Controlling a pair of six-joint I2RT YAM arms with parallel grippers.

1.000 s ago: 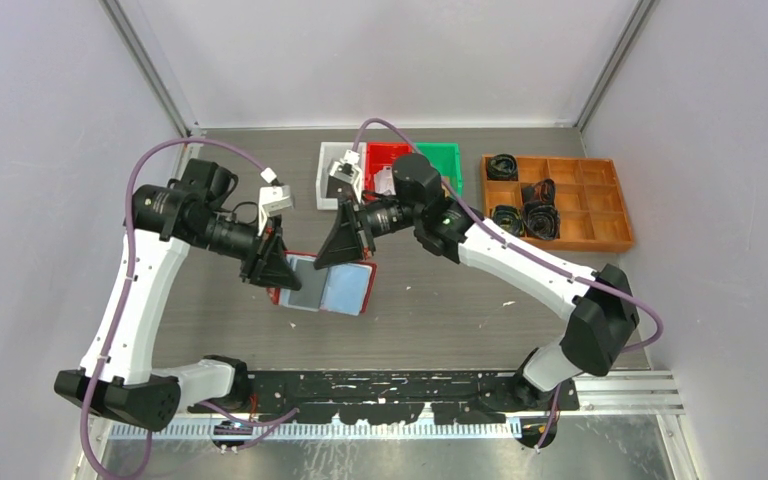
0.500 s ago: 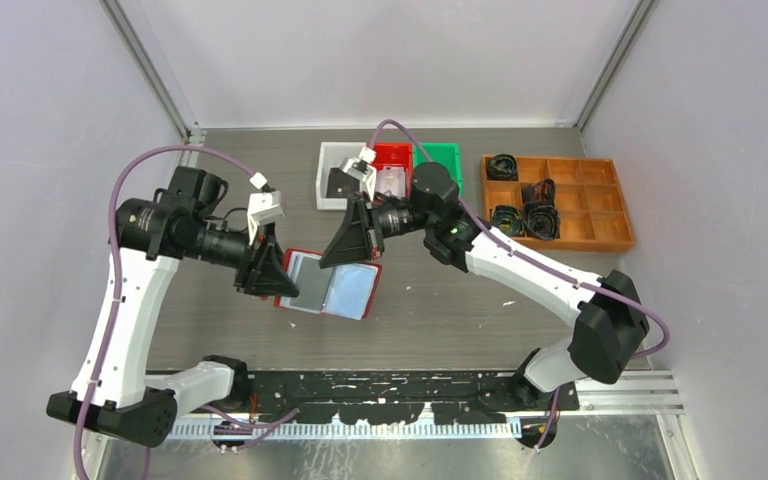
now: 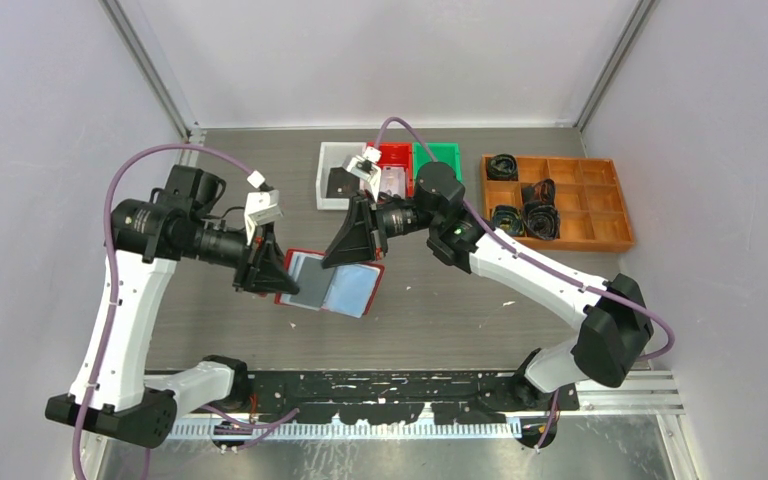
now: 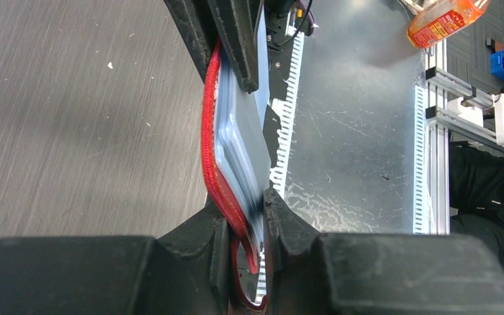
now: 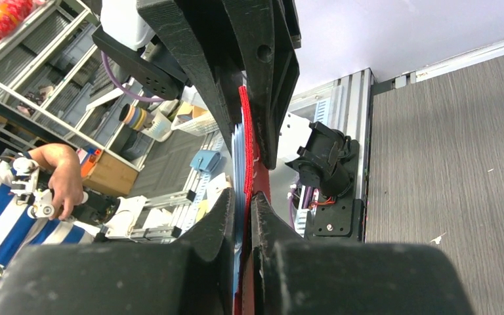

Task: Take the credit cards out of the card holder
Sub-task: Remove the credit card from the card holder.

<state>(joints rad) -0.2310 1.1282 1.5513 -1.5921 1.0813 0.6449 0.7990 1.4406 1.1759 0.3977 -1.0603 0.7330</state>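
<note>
The red card holder (image 3: pixel 330 284) hangs open between both grippers, its pale blue-grey pages facing up. My left gripper (image 3: pixel 274 274) is shut on its left edge; in the left wrist view the fingers (image 4: pixel 213 226) pinch the red cover (image 4: pixel 209 125) and the pages. My right gripper (image 3: pixel 353 248) is shut on the far edge near the fold, and its fingers (image 5: pixel 220 216) clamp the red edge (image 5: pixel 244 138). A grey credit card (image 3: pixel 307 279) shows in the left page and, in the left wrist view, as a dark sheet (image 4: pixel 249 141). Other cards in the pockets are hidden.
At the back stand a white bin (image 3: pixel 322 176) with a dark flat item, a red bin (image 3: pixel 397 152) with a pale card (image 3: pixel 392 183), and a green bin (image 3: pixel 441 156). An orange compartment tray (image 3: pixel 624 216) holds black coils (image 3: pixel 526 216). A metal plate (image 4: pixel 354 131) borders the near edge.
Both grippers have risen a little and shifted slightly sideways. The card holder stays between them, barely shifted.
</note>
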